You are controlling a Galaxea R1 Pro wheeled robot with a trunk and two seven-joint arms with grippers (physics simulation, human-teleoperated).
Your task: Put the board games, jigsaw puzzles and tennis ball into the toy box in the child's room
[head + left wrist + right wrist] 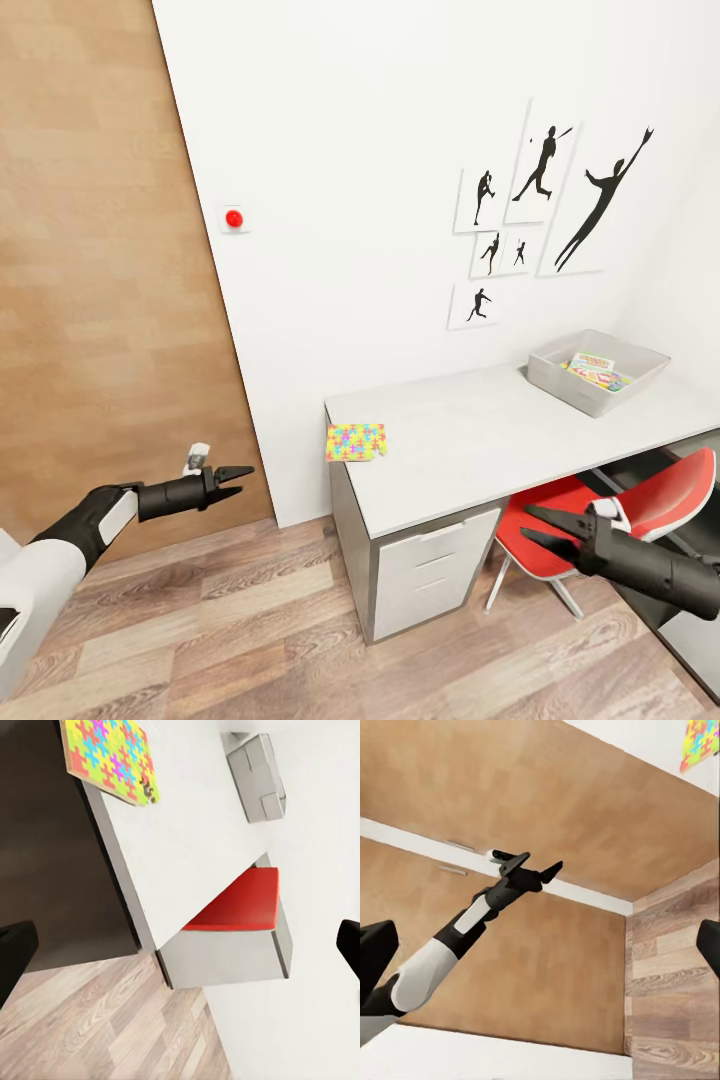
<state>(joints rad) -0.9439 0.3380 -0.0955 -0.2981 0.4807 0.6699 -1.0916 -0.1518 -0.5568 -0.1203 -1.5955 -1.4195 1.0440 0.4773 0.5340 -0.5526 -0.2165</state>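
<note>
From the head camera I see a jigsaw puzzle [355,441] flat at the bench's [480,440] near corner, and printed boxes, lettering unreadable, in the toy box [597,371] at the far end. My left pincer [236,478] and right pincer [540,529] both hang spread, holding nothing. The left wrist camera shows the puzzle [109,757] and a red chair seat [241,902]. The right wrist camera shows the left pincer [540,871] against a wooden door [540,802].

The desk [480,450] has a light grey top and stands against the white wall on the wood-plank floor [250,630], with grey drawer fronts under its near end. On that near end lies one jigsaw puzzle [355,441] — a flat multicoloured square, right at the edge. Well apart, at the far end, sits the toy box [598,371] — a grey bin with something colourful inside.
</note>
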